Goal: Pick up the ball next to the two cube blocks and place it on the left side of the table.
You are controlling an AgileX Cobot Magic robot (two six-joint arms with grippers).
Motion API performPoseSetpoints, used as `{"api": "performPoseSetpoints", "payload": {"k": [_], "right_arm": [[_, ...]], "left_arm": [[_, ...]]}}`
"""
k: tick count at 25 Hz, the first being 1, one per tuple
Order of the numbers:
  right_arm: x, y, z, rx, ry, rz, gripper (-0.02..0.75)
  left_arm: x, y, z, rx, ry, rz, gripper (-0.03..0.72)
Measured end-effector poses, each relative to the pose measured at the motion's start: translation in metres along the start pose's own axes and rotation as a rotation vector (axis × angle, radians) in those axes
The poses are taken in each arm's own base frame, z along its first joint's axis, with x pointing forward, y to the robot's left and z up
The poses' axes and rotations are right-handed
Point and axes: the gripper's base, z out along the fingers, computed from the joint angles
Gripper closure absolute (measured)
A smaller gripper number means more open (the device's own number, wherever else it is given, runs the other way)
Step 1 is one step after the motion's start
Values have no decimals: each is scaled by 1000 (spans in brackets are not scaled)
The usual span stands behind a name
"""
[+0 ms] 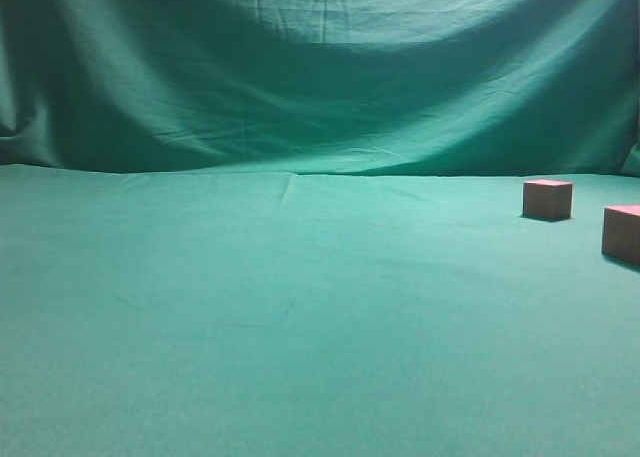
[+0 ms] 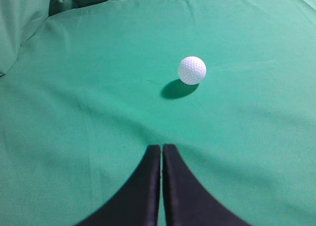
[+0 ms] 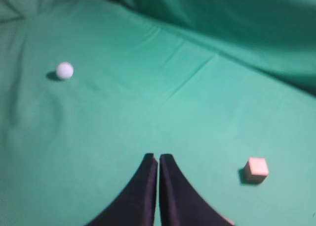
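The white dimpled ball [image 2: 191,70] lies on the green table [image 2: 89,117], ahead of my left gripper [image 2: 162,147] and a little to its right. The left gripper is shut and empty, well short of the ball. In the right wrist view the ball [image 3: 64,70] is far off to the left. My right gripper [image 3: 158,157] is shut and empty over bare cloth. One reddish-brown cube [image 3: 256,169] sits to its right. In the exterior view both cube blocks [image 1: 547,199] [image 1: 622,234] stand at the right edge. The ball and both grippers are out of that view.
The draped, wrinkled green backdrop [image 1: 320,67] rises behind the table [image 1: 250,317]. It also shows in the right wrist view [image 3: 232,23] and at the top left of the left wrist view [image 2: 19,23].
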Motion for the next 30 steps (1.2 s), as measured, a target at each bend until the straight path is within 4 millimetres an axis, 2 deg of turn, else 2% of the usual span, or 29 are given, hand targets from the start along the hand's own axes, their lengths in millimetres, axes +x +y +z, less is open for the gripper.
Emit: {"api": "performPoseSetpoints", "payload": {"k": [3, 10, 15, 19, 25, 30], "right_arm": [[18, -7, -2, 87, -79, 18, 738], [85, -21, -1, 382, -117, 114, 738], [134, -20, 2, 540, -143, 154, 738], [165, -16, 5, 621, -153, 175, 738], [200, -16, 21, 637, -84, 251, 738], [206, -15, 23, 632, -61, 312, 738]], "left_arm": [[0, 0, 0, 0, 0, 0, 688], [0, 0, 0, 0, 0, 0, 688], [0, 0, 0, 0, 0, 0, 688], [0, 0, 0, 0, 0, 0, 688], [0, 0, 0, 0, 0, 0, 688], [0, 0, 0, 0, 0, 0, 688]]}}
